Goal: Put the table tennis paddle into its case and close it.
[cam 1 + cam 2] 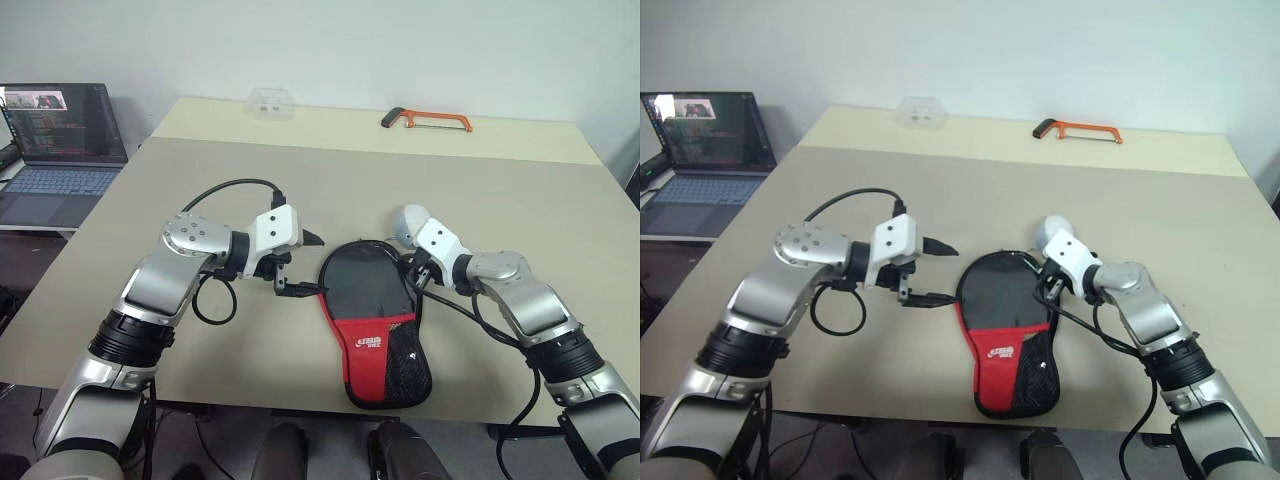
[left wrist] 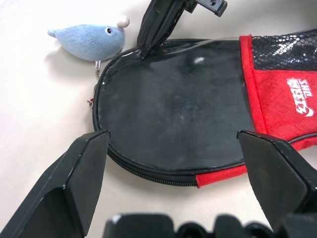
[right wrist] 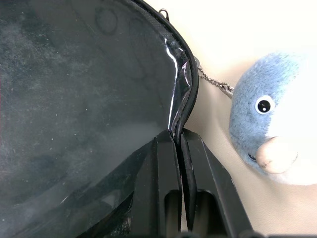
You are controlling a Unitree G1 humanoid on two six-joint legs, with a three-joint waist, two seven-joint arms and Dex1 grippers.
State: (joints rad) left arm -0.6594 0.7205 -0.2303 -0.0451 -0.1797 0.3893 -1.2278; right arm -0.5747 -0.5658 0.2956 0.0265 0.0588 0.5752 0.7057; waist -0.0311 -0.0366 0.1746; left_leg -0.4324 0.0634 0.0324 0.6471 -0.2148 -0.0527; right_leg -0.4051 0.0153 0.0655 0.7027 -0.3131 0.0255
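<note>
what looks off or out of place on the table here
A hacksaw lies at the table's far edge, unrelated to the paddle case. A blue plush bird hangs by a chain from the case's rim.

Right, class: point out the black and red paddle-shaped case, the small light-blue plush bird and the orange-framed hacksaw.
Black and red paddle-shaped case [image 1: 372, 345]: left eye view, red fabric panel.
Small light-blue plush bird [image 2: 89, 42]: left wrist view, body.
Orange-framed hacksaw [image 1: 432, 116]: left eye view, frame's top bar.

An office or lab: open laptop [image 1: 62, 150] beside a plain table [image 1: 300, 170]; hacksaw [image 1: 426, 120]
</note>
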